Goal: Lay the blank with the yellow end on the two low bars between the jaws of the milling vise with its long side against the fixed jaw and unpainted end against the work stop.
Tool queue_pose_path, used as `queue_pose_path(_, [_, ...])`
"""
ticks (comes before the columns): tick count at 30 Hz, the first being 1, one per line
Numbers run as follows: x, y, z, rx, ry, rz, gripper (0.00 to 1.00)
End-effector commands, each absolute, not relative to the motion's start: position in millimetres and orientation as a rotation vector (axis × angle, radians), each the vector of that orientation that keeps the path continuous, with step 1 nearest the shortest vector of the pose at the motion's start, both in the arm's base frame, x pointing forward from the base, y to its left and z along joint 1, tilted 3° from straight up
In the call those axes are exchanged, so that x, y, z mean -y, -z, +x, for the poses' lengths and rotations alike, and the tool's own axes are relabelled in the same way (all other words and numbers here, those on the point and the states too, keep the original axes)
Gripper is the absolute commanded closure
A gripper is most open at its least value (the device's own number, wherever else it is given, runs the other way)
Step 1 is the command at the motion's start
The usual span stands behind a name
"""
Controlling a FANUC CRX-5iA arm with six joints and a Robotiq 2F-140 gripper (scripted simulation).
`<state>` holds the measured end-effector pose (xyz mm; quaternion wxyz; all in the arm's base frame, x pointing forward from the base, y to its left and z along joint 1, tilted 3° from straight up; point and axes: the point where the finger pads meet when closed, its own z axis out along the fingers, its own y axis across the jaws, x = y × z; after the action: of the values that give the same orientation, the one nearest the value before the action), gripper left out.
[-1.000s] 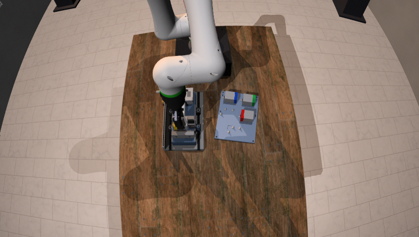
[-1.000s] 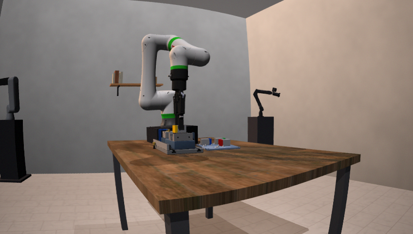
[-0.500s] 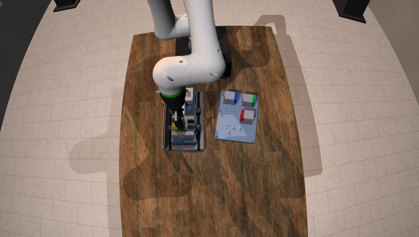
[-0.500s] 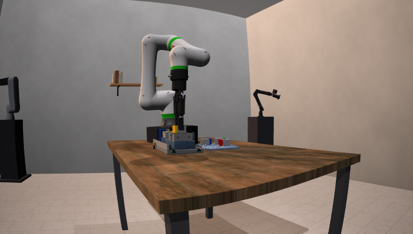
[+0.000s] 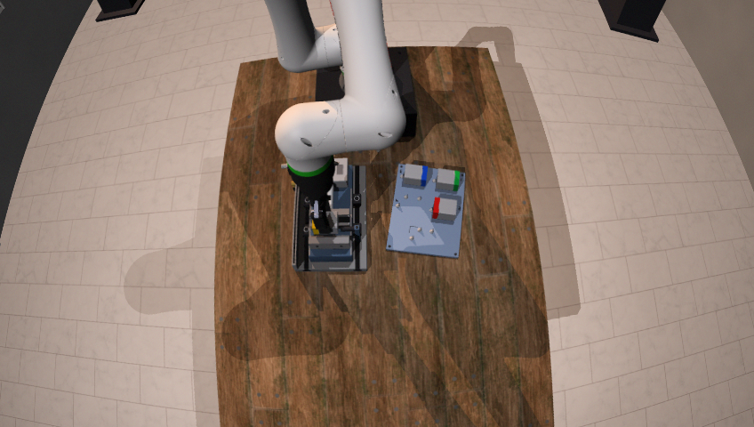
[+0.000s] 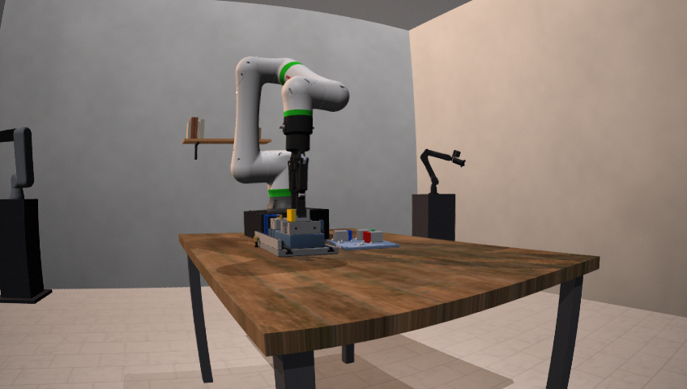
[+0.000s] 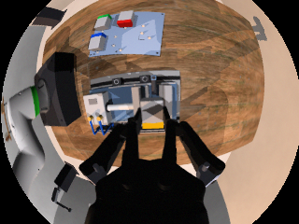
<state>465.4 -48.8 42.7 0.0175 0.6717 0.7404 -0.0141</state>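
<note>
The work surface is a wooden table [image 6: 386, 284] on dark legs, standing on a pale tiled floor [image 5: 650, 211]; a grey rear wall [image 6: 120, 120] and a beige side wall [image 6: 554, 120] enclose the room. A wall shelf [image 6: 211, 141] carries a few books, and black pedestals [image 6: 433, 215] with small camera arms stand beside the table. On the table, the milling vise [image 5: 330, 261] sits on its grey base plate, and just to its side, not touching, lies a light blue fixture plate [image 5: 423, 232] with small pins. Three grey blanks rest on that plate: one with a blue end [image 5: 415, 175], one with a green end [image 5: 448, 180] and one with a red end [image 5: 444, 208], each apart from the others. The white arm [image 5: 338, 121] reaches down over the vise. The gripper [image 7: 151, 126] is clamped on the blank with the yellow end [image 7: 152, 115], fingers pressing its two long sides. The blank sits at the vise opening; in the exterior view its yellow end [image 6: 291, 215] shows above the vise body, toward the left. Whether the blank rests on the low bars or touches the fixed jaw or the work stop cannot be determined: the wrist housing covers part of the vise from above, and the gripper body fills the lower part of the wrist view. The blue hoses [image 7: 95, 126] are only partly visible at the vise's left end in the wrist view.
</note>
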Motion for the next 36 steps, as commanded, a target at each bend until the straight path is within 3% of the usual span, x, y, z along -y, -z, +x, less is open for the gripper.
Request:
queue_pose_path(1, [48.9, -43.3, 466.1, -2.300, 0.042, 2.086, 0.90])
queue_pose_path(36, [49.1, -40.2, 466.1, -2.300, 0.042, 2.086, 0.90])
